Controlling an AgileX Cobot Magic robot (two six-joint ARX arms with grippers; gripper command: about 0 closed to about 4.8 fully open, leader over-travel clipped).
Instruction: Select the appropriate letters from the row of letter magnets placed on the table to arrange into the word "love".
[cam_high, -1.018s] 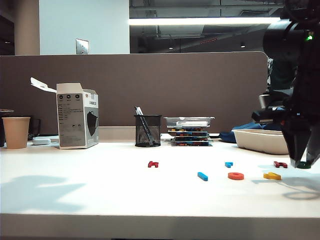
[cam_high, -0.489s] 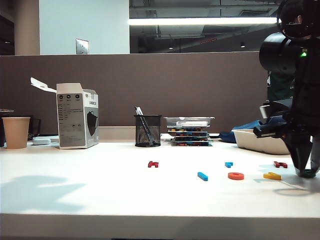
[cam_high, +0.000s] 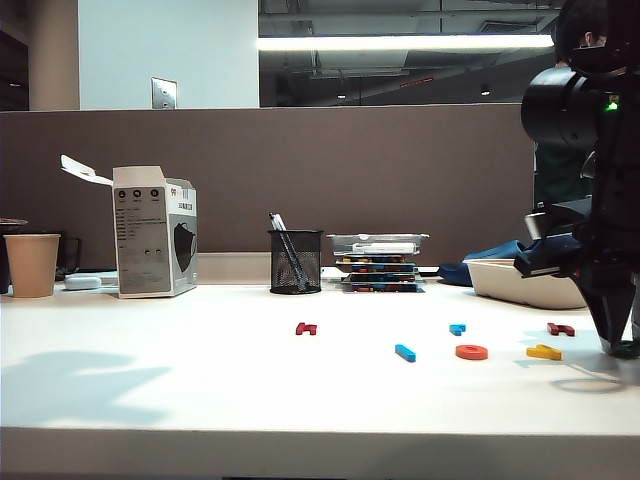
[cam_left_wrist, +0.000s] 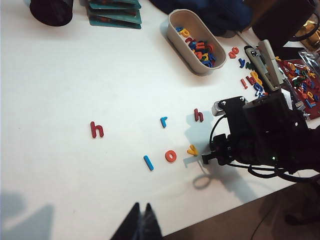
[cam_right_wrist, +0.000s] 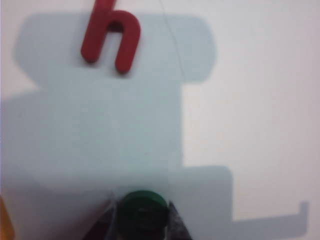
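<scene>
Dark green rounded plastic letter (cam_right_wrist: 142, 211) sits pinched in the right gripper (cam_right_wrist: 141, 220); the left gripper's (cam_left_wrist: 141, 222) fingertips are pressed together, empty.

Right pincer (cam_right_wrist: 142, 220) gripping dark green letter (cam_right_wrist: 142, 210), red h (cam_right_wrist: 111, 37) beyond

On the table (cam_high: 200, 390), the bar (cam_high: 405, 352), ring (cam_high: 472, 352) and angular piece (cam_high: 544, 352) lie in a row.

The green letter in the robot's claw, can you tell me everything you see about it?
The green letter is small, dark green, rounded, and looks like smooth plastic. The right gripper pinches it between its two fingers, just above the white table, near a red h. Its full shape is hidden.
</scene>
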